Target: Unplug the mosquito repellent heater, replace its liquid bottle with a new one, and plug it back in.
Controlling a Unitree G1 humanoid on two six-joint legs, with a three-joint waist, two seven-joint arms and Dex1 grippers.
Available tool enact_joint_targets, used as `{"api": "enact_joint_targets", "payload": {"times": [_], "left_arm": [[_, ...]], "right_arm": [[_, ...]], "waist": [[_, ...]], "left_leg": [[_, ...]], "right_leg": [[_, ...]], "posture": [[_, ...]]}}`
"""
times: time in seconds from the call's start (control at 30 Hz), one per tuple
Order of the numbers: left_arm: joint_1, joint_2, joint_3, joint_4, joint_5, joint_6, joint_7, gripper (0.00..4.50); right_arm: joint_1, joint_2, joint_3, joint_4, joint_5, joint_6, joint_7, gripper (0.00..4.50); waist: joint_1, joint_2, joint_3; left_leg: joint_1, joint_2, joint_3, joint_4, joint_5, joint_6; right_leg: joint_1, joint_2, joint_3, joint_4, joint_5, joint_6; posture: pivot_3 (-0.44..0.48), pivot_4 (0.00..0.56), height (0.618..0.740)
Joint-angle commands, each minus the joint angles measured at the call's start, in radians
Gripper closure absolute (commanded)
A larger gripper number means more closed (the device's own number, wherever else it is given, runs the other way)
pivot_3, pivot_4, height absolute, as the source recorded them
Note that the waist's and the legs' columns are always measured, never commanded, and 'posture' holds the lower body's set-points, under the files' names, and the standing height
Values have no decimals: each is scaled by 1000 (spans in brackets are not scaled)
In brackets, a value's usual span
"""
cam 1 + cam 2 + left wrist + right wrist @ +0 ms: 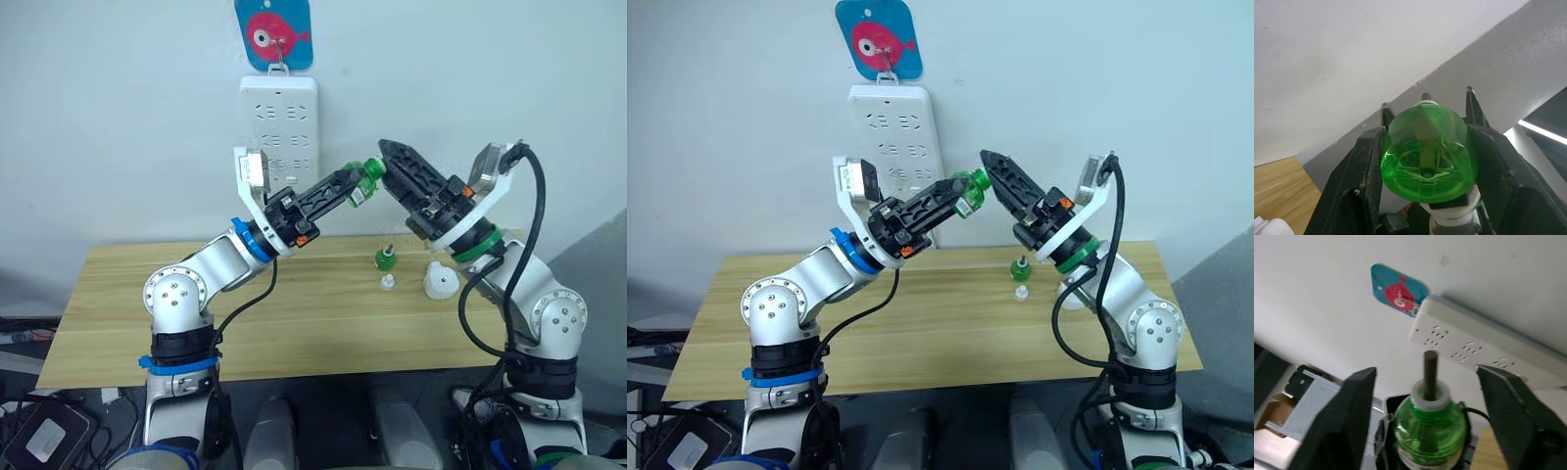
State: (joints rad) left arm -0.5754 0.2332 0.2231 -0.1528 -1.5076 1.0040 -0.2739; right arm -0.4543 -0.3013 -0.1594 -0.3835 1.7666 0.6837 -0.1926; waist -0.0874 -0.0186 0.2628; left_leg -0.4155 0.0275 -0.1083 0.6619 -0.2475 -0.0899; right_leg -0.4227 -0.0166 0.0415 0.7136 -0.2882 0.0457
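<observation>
Left gripper (1425, 161) clamps the green liquid bottle (1426, 152) in midair to the right of the power strip (278, 132). Right gripper (1425, 396), fingers apart, flanks its wick. Mosquito repellent heater (440, 281) sits on the table (294, 323) beneath.

The green bottle (1426, 154) is half covered by the left gripper's fingers (1359, 181), so no label can be read. The bottle's base is cut off at 6 o'clock in the right wrist view. The small white cap (389, 283) is tiny but can be made out.
</observation>
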Motion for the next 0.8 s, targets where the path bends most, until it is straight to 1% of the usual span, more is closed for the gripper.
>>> {"api": "enact_joint_targets", "payload": {"times": [0.03,0.1,0.17,0.2,0.3,0.37,0.47,0.5,0.53,0.63,0.8], "left_arm": [[8,29,7,-20,-34,6,-4,2215],[18,64,8,-21,-7,7,-20,2215],[56,137,-18,-49,84,11,-85,2215],[71,163,-31,-61,119,10,-112,2215],[114,218,-71,-87,211,-11,-184,2215],[164,272,-116,-125,305,-37,-266,2215],[220,318,-156,-163,392,-77,-345,2215],[234,326,-165,-171,416,-90,-364,2215],[244,331,-170,-177,435,-100,-378,2215],[273,337,-183,-193,485,-127,-410,2215],[316,332,-191,-216,532,-151,-439,2215]], "right_arm": [[18,-95,-53,22,-74,13,25,0],[30,-204,-34,53,-227,48,33,0],[43,-364,38,69,-440,107,83,0],[46,-414,65,71,-508,127,104,0],[45,-516,147,50,-699,138,189,0],[32,-544,195,37,-777,167,231,0],[-37,-609,306,50,-903,360,191,0],[-63,-626,346,64,-942,409,208,0],[-76,-617,348,88,-951,432,230,0],[-135,-553,329,192,-1003,522,211,0],[-257,-440,324,378,-1073,693,244,0]], "waist": [[0,0,0],[0,0,0],[0,0,0],[-1,0,0],[-2,0,0],[-4,0,0],[-4,1,1],[-1,1,1],[0,1,1],[4,1,2],[4,1,2]], "left_leg": [[0,0,0,0,0,0],[0,0,0,0,0,0],[0,0,1,0,0,0],[1,0,1,-1,0,0],[1,0,1,-1,0,0],[1,1,1,-1,0,1],[1,2,1,-2,0,1],[1,2,1,-1,0,1],[1,2,1,-1,0,1],[1,2,1,-1,-1,1],[0,2,1,-2,-1,1]], "right_leg": [[0,0,0,0,0,0],[0,0,0,0,0,0],[0,0,1,0,0,0],[0,1,1,0,0,0],[0,2,2,-1,0,0],[0,3,2,-1,0,0],[0,3,3,-1,0,0],[0,3,3,-1,0,0],[0,3,3,-1,0,0],[0,3,2,-2,0,0],[0,3,2,-3,0,0]], "posture": [[-124,186,725],[-133,204,725],[-135,214,725],[-137,217,725],[-144,231,725],[-146,239,725],[-140,251,725],[-138,253,725],[-136,254,725],[-125,259,725],[-112,264,725]]}}
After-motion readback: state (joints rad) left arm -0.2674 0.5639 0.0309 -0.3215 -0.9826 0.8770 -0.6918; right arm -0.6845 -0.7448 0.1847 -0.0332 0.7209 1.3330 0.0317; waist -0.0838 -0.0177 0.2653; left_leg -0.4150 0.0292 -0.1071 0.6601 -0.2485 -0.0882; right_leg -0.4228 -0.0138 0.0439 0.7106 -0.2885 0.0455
